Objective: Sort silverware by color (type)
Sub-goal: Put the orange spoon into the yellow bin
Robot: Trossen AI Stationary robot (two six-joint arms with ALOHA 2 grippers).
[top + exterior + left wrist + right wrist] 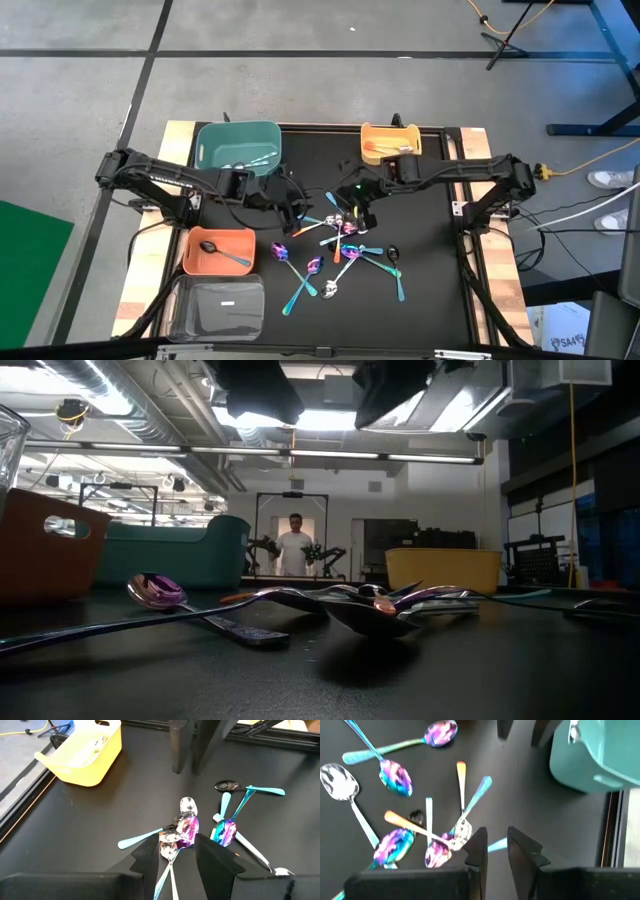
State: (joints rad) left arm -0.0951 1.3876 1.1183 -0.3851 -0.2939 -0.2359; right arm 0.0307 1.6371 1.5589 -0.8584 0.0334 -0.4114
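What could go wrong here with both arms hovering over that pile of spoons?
The spoons lie crossed and overlapping, so the left gripper, open over a purple one, might catch several at once. The right gripper hangs open over the same pile with the left gripper close by, so the arms could bump. A wrong colour could also ride along into the teal bin.

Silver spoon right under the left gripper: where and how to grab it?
Take the silver spoon by its handle, from straight above. The handle runs through the gap of the open left gripper, so closing would probably pinch across its thin width. Avoid the bowl: the purple spoon overlaps it. A teal handle lies close alongside, so both may get caught.
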